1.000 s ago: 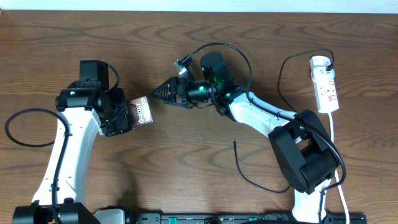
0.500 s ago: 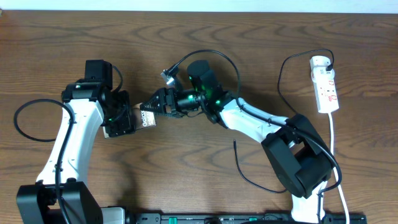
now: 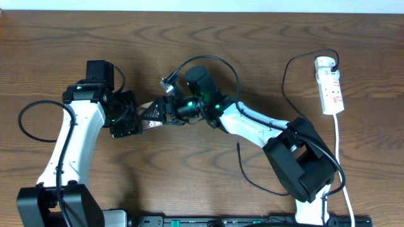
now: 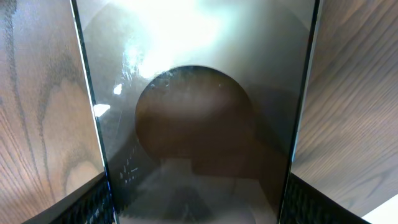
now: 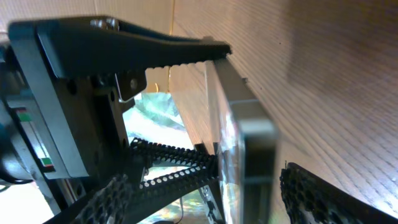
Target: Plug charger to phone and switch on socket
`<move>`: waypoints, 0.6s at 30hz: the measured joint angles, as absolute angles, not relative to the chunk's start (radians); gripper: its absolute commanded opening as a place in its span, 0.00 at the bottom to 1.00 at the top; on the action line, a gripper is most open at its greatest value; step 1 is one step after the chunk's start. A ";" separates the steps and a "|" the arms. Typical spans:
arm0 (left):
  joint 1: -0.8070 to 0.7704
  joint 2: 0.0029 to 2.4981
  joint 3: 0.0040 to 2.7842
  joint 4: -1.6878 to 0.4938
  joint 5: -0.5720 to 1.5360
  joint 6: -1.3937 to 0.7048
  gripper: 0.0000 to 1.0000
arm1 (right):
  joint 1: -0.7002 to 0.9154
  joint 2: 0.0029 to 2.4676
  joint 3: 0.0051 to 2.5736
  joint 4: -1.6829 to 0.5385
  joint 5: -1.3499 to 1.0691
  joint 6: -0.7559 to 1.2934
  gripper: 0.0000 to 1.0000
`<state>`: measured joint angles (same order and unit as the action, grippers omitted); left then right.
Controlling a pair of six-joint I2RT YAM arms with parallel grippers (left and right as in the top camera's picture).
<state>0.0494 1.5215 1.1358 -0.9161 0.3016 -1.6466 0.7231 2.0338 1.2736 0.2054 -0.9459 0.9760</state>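
My left gripper (image 3: 129,120) is shut on the phone (image 3: 144,108) and holds it off the table. In the left wrist view the phone's dark glossy face (image 4: 199,93) fills the space between my left fingers (image 4: 199,202). My right gripper (image 3: 153,114) is open, with its fingers on either side of the phone's free end. In the right wrist view the phone shows edge-on (image 5: 252,137) between my right fingers (image 5: 214,196). The charger cable (image 3: 252,180) lies loose on the table, its tip (image 3: 238,144) free. The white socket strip (image 3: 329,85) lies at the far right.
The black cable runs up in a loop (image 3: 285,75) to a plug at the top of the strip. The strip's white cord (image 3: 341,157) runs down the right edge. The right arm's base (image 3: 306,164) stands at the front right.
My right gripper has moved left along the table and its open fingers now straddle the phone's end. The left gripper with the phone has shifted slightly toward it.
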 measured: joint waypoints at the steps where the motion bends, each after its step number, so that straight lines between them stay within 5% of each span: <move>1: 0.049 1.522 1.136 -0.916 0.305 -1.642 0.07 | 0.725 2.034 1.274 0.206 -0.945 0.974 0.73; 18: -0.017 1.522 1.136 -0.908 0.317 -1.599 0.08 | 0.741 2.034 1.274 0.205 -0.899 0.955 0.67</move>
<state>-0.0174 1.5215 1.1362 -0.9085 0.3172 -1.5986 0.7414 2.0338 1.2736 0.2054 -0.8989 0.9554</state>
